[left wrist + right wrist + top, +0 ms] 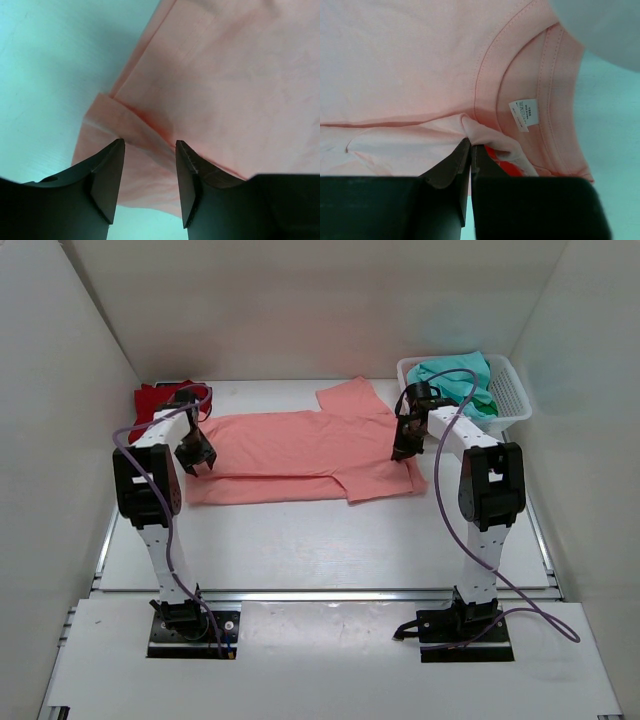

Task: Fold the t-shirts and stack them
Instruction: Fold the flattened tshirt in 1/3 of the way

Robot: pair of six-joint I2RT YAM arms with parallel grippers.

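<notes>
The salmon-pink t-shirt (pixel 300 450) lies across the middle of the table with its near side folded over lengthwise, with its collar to the right. My left gripper (pixel 197 458) is open over the shirt's left hem; in the left wrist view the fingers (pixel 150 167) straddle a folded-over hem corner (pixel 115 125) without gripping it. My right gripper (pixel 405 445) is at the collar end. In the right wrist view it (pixel 471 149) is shut on a pinched fold of the pink shirt (pixel 420 60) beside the collar and its white label (pixel 526 116). The deep red t-shirt (pixel 152 400) lies bunched at the far left. The teal-green t-shirt (pixel 460 380) lies in the basket.
A white lattice basket (pixel 512 390) stands at the far right corner and holds the teal shirt. White walls enclose the table on the left, back and right. A metal rail (pixel 320 595) runs along the table's near edge above the arm bases.
</notes>
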